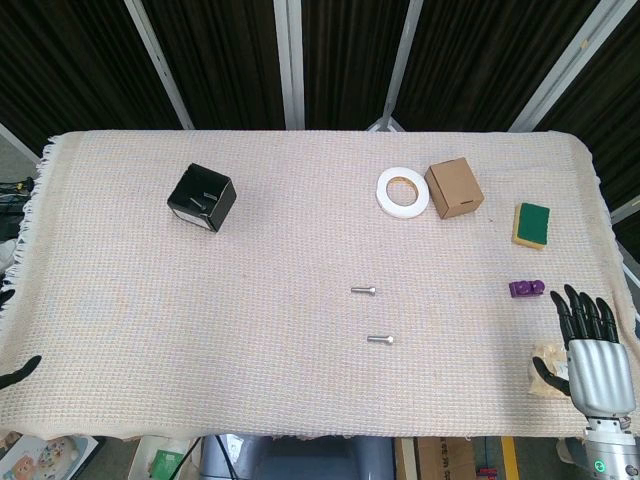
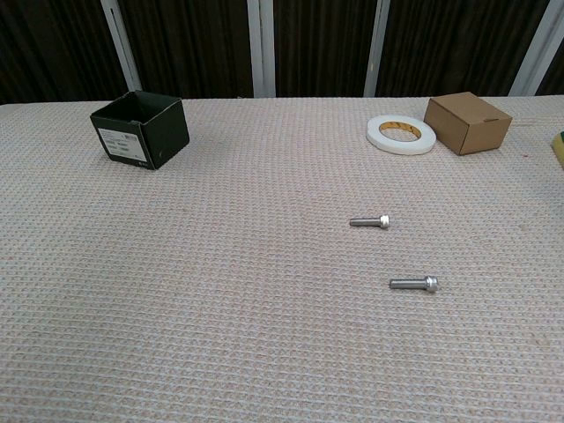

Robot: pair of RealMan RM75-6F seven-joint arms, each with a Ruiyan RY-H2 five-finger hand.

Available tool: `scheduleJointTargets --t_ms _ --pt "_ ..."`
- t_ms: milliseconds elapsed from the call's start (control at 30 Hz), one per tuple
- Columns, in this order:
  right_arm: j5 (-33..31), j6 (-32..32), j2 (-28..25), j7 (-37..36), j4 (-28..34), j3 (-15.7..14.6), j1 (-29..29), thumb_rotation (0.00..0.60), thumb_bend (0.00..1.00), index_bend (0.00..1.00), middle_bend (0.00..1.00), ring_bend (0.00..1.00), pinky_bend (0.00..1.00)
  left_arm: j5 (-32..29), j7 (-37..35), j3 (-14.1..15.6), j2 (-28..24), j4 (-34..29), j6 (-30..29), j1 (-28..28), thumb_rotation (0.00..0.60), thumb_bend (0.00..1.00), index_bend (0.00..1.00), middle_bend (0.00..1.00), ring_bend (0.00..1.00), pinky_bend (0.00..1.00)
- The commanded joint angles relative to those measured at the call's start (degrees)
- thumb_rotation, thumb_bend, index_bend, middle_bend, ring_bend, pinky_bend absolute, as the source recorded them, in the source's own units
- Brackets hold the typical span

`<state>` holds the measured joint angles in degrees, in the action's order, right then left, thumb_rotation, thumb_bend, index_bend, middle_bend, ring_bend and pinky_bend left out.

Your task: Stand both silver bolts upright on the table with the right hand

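Right hand [image 1: 592, 345] at table's near right corner, fingers spread, empty; both silver bolts [image 1: 379, 340] [image 1: 364, 290] lie flat mid-table, well apart from it.

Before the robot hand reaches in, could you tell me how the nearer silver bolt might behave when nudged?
The nearer silver metal bolt lies on its side, so its round shank would probably roll. It looks rigid and likely dense. The woven cloth may damp rolling.
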<state>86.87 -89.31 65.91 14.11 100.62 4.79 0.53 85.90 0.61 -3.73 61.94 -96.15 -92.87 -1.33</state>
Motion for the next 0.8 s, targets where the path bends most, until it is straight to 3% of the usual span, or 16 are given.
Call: scheduleJointTargets --t_ms 33,800 --pt "-0.2 0.2 0.1 0.6 0.3 -0.2 0.0 0.6 0.19 0.05 0.0 0.0 0.0 0.0 0.2 0.0 0.0 -0.1 0.2 0.1 0.6 0.15 0.16 0.09 0.0 0.06" --pt "0.0 -0.4 1.2 2.5 2.7 -1.3 -0.7 0.6 0.19 0.17 0.0 0.0 0.0 -0.6 1.7 -0.4 0.6 -0.5 -0.6 -0.1 0.6 0.15 0.16 0.09 0.0 0.06"
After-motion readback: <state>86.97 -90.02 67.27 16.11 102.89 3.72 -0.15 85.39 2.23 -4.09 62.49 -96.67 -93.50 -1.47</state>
